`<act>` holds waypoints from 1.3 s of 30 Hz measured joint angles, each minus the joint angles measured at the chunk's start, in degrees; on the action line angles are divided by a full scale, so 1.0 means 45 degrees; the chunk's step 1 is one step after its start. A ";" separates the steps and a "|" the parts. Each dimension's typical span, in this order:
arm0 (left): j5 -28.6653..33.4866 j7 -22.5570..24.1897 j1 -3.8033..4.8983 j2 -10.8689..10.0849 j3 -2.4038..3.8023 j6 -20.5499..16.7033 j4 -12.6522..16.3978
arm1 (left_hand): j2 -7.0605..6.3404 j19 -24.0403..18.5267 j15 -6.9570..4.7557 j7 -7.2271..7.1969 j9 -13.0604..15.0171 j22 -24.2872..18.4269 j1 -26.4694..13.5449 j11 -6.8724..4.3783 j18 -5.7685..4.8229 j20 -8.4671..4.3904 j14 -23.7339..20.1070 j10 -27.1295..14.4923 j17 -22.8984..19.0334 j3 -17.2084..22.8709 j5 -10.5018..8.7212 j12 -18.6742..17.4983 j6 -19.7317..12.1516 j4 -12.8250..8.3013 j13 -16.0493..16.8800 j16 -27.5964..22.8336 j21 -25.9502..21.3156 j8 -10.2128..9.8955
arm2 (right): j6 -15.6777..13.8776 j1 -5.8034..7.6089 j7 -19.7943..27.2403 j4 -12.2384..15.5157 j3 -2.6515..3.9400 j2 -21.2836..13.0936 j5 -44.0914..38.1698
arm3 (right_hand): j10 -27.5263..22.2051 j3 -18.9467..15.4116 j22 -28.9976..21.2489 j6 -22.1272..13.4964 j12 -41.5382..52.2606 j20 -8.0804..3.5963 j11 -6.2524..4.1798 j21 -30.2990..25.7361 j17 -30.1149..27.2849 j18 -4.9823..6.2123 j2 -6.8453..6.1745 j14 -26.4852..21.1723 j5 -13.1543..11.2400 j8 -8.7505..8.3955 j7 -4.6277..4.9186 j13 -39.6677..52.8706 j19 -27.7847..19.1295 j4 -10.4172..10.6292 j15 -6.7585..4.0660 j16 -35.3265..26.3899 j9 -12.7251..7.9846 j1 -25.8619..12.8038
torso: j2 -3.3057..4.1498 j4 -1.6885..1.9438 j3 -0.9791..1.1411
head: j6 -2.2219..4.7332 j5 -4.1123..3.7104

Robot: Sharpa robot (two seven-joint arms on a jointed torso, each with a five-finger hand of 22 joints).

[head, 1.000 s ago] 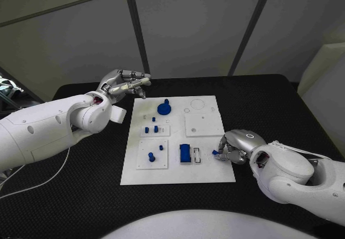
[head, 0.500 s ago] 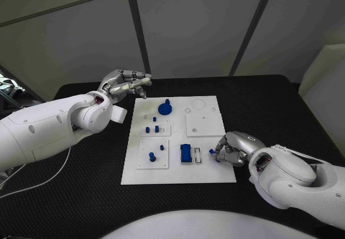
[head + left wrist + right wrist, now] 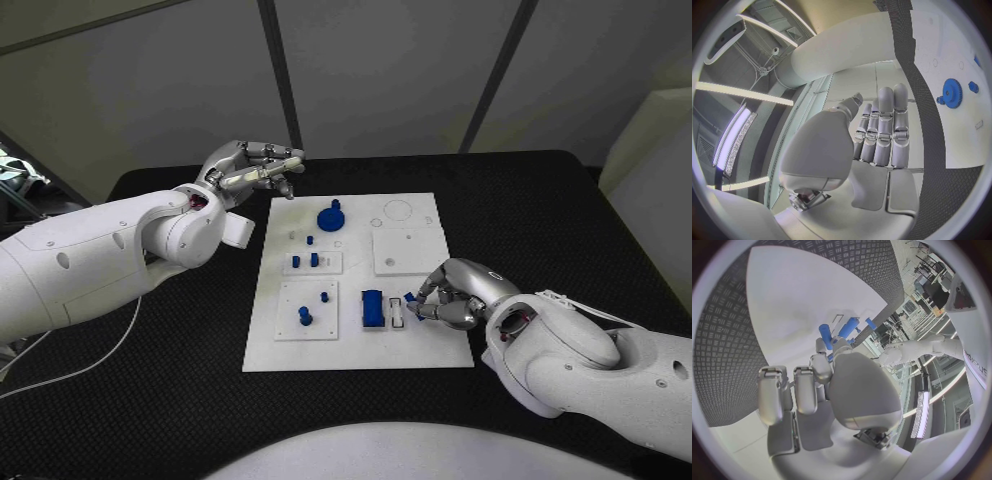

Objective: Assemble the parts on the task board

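While the right hand [image 3: 450, 300] is pinching a small blue part [image 3: 411, 297] just beside the white slot at about four o'clock on the task board [image 3: 418, 350], a tilted entry is likely to jam it, or a weak pinch to drop it. Its remaining fingers are curling in. The left hand [image 3: 254, 168], at the board's eleven o'clock over the table [image 3: 548, 210], is holding nothing, fingers lying straight together. Its wrist view is catching the blue gear [image 3: 951, 91], while the right wrist view is revealing the pinched part [image 3: 826, 336] near a blue block [image 3: 848, 327].
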 measured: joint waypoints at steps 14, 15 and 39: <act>0.0000 -0.0005 0.0001 -0.0029 -0.0001 0.0012 0.0050 | 0.0103 0.0000 0.0000 0.0047 0.0000 -0.0048 -0.0103 -0.0001 0.0002 0.0000 0.0000 -0.0092 -0.0045 -0.0097 0.0000 0.0000 -0.0048 0.0097 0.0001 0.0000 -0.0098 0.0050 | 0.0540 0.0001 0.0048 -0.0629 0.0005 0.0859 0.0569 | -0.0001 0.0160 0.0000 0.0038 0.0001 0.0000 -0.0001 0.0000 -0.0001 0.0000 -0.0203 -0.0012 -0.0107 -0.0033 0.0011 0.0538 0.0000 0.0160 0.0014 0.0000 0.0017 -0.0204 | 0.0004 0.0000 -0.0009 | -0.0016 0.0004; 0.0000 -0.0005 0.0002 -0.0031 -0.0001 0.0013 0.0051 | 0.0103 0.0000 0.0000 0.0048 0.0000 -0.0049 -0.0103 -0.0001 0.0002 0.0000 -0.0001 -0.0093 -0.0045 -0.0097 0.0000 -0.0001 -0.0048 0.0097 0.0001 0.0000 -0.0098 0.0050 | 0.0578 0.0002 0.0041 -0.0658 0.0010 0.0886 0.0584 | -0.0001 0.0180 -0.0001 0.0054 0.0001 0.0000 -0.0001 0.0000 -0.0001 0.0000 -0.0239 -0.0012 -0.0108 -0.0033 0.0027 0.0518 0.0000 0.0180 0.0014 0.0000 0.0035 -0.0240 | 0.0004 -0.0004 -0.0009 | -0.0020 0.0010; 0.0000 -0.0026 0.0004 -0.0031 -0.0001 0.0063 0.0057 | 0.0051 0.0000 0.0000 0.0047 0.0000 -0.0068 -0.0152 -0.0001 0.0005 0.0000 0.0000 -0.0091 -0.0058 -0.0146 0.0000 0.0051 -0.0047 0.0146 0.0002 0.0000 -0.0098 0.0050 | 0.0948 0.0030 -0.0121 -0.0933 0.0038 0.1212 0.0666 | 0.0526 -0.0428 0.0000 0.0735 0.0765 -0.0097 -0.0344 0.0000 -0.0001 0.0002 0.0217 -0.0011 0.1381 0.0488 -0.0352 0.0690 -0.0004 0.0734 -0.0177 0.0197 0.0635 -0.2987 | 0.0000 -0.0024 0.0009 | -0.0038 -0.0033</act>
